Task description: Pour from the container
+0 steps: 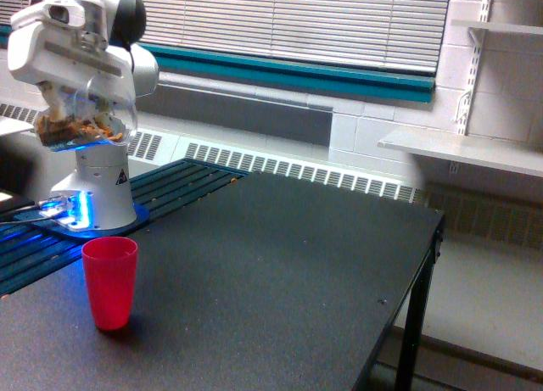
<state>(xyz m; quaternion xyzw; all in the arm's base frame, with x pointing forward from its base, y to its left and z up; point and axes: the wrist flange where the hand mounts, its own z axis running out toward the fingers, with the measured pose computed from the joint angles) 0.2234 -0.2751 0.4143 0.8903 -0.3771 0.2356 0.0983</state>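
Note:
My gripper [78,103] is shut on the container [85,120], a clear plastic cup with brown nut-like pieces lying in its bottom. It hangs high at the exterior view's upper left, tipped far over, in front of the arm's white base column. A red plastic cup [109,282] stands upright on the black table [280,272], well below the container and slightly to its right. The white gripper body hides the container's rim.
The arm's base [93,200] with a blue glowing light sits on a slatted surface at the left. The table's right edge [424,264] drops to the floor. A wall shelf [462,149] is mounted at the right. Window blinds fill the back wall.

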